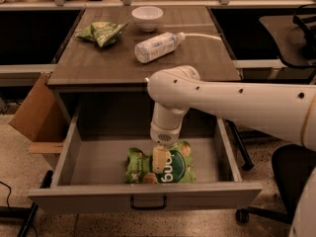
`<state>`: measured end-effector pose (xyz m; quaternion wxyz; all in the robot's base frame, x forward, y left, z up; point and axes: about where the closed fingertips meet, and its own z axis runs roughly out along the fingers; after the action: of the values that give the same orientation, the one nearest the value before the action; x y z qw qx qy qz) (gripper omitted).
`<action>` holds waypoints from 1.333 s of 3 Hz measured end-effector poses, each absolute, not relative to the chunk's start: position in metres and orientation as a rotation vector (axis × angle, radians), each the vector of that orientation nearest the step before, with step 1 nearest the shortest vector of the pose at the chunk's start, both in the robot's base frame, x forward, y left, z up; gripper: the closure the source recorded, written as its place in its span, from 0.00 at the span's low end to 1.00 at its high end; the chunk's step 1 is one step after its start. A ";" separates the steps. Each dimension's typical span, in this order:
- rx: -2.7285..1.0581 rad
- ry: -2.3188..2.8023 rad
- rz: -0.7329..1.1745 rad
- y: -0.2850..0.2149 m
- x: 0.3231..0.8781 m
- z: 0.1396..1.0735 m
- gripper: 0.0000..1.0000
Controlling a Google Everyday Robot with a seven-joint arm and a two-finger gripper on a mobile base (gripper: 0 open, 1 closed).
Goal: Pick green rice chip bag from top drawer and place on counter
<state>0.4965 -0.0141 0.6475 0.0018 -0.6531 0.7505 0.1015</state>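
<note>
The green rice chip bag [180, 166] lies flat on the floor of the open top drawer [143, 195], near its front and middle, with its white lettering facing up. My gripper [159, 161] points straight down from the white arm and is right above the bag's middle, covering part of the logo. The counter [98, 63] is the dark wood-grain top above and behind the drawer.
On the counter are a smaller wrinkly light-green bag [102, 32] at the back left, a white bowl [147, 18] at the back, and a plastic bottle [156, 47] lying on its side. A cardboard box [30, 113] stands left of the drawer. An office chair [291, 177] is at the right.
</note>
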 end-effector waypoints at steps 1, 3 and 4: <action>-2.064 2.353 0.320 -0.010 0.497 0.643 0.00; -2.065 2.350 0.372 -0.006 0.493 0.629 0.00; -2.050 2.349 0.415 -0.005 0.490 0.620 0.16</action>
<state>0.4904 -0.0053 0.6199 -0.0020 -0.6518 0.7468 0.1320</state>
